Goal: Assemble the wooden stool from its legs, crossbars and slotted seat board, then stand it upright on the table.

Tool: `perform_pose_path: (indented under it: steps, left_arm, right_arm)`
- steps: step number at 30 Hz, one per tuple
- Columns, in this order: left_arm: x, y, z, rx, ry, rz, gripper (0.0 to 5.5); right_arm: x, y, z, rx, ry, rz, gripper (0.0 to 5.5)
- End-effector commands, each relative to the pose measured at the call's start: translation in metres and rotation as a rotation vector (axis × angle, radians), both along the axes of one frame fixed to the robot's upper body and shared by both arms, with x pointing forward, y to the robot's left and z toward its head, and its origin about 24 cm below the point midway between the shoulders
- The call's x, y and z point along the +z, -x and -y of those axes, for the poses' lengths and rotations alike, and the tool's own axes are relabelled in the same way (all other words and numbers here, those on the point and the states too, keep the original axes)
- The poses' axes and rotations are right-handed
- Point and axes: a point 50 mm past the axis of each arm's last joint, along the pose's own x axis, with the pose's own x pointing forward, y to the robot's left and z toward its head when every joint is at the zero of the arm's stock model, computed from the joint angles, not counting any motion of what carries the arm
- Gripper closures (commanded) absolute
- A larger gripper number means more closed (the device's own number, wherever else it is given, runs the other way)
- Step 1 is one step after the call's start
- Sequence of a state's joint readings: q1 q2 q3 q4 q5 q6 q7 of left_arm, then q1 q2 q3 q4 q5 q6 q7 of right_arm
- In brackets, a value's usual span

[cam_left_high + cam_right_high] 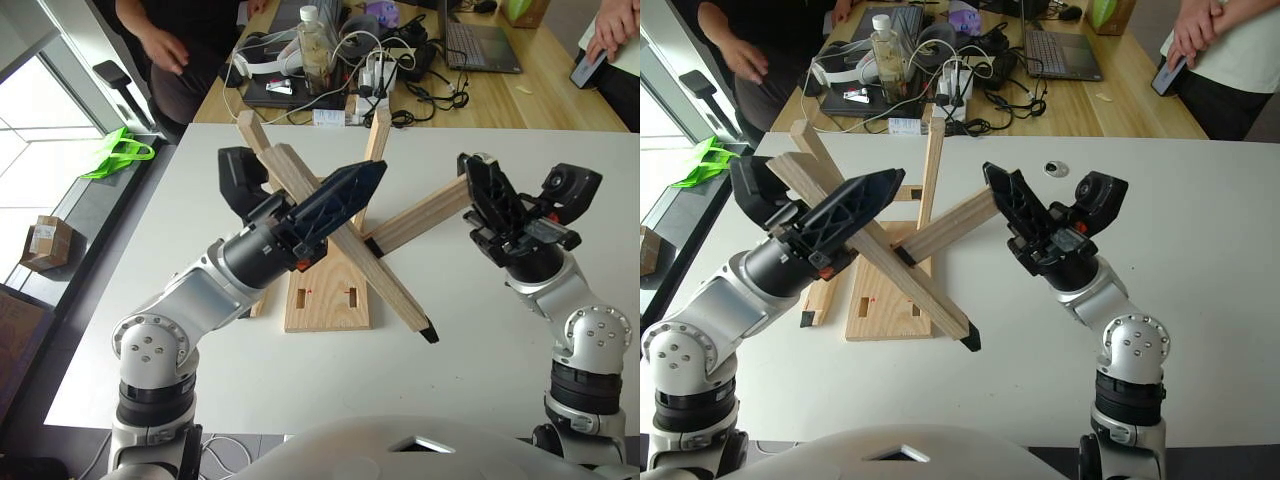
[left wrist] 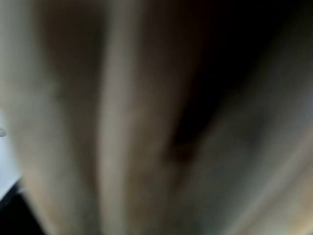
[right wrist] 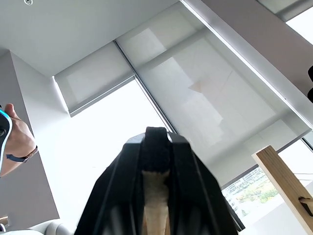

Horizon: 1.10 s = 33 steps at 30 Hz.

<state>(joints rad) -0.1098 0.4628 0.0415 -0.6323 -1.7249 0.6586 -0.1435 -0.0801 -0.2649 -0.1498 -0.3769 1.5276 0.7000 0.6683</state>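
The slotted seat board (image 1: pixel 327 298) lies flat on the white table (image 1: pixel 500 350). My left gripper (image 1: pixel 345 198) is shut on a long wooden leg (image 1: pixel 395 290) that slants over the board, its black-capped end low at the right. From the other side a crossbar rises to my right gripper (image 1: pixel 478 192), which is shut on its upper end; in the right wrist view that wood (image 3: pixel 155 198) sits between the black fingers (image 3: pixel 183 171). Two legs stand tilted in the board's far end. Another leg (image 1: pixel 820 295) lies beside the board's left edge.
Behind the white table stands a wooden desk (image 1: pixel 540 95) crowded with a bottle (image 1: pixel 315 45), cables and a laptop (image 1: pixel 480 45); people sit there. A green bag (image 1: pixel 118 152) and a cardboard box (image 1: pixel 45 240) lie on the floor to the left.
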Motion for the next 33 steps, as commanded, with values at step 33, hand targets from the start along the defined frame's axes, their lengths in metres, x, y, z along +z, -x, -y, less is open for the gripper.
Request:
perform_pose_path:
  steps: [33]
  left_arm:
    - [-0.07,-0.068,-0.127,1.312,-0.995,0.136,1.96]
  right_arm:
    - [-0.055,-0.081,0.043,-1.125,0.731,-0.266,5.13]
